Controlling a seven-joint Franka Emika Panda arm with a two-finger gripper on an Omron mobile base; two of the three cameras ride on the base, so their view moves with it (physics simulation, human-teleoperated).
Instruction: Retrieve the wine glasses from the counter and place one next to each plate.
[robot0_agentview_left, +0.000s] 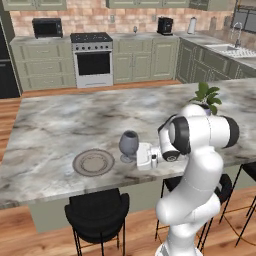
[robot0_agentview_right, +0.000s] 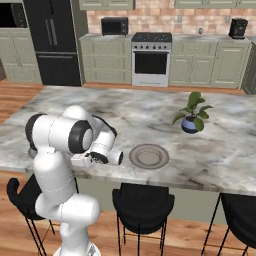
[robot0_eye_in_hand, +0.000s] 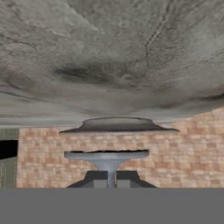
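One grey wine glass (robot0_agentview_left: 129, 145) stands upright on the marble tabletop (robot0_agentview_left: 60, 120), just beside a beige plate (robot0_agentview_left: 93, 162). The gripper (robot0_agentview_left: 142, 155) reaches in sideways, its fingers (robot0_eye_in_hand: 127, 178) closed on the thin stem just above the disc foot. Glass looks light, rigid, slick and fragile; the stem seems the best hold, though top-heavy, so it may tip.

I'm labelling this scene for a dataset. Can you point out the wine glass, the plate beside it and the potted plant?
wine glass (robot0_agentview_left: 129, 142): left base view, on its round bowl.
plate (robot0_agentview_left: 93, 162): left base view, on its flat centre.
potted plant (robot0_agentview_right: 190, 124): right base view, on its blue-grey pot.
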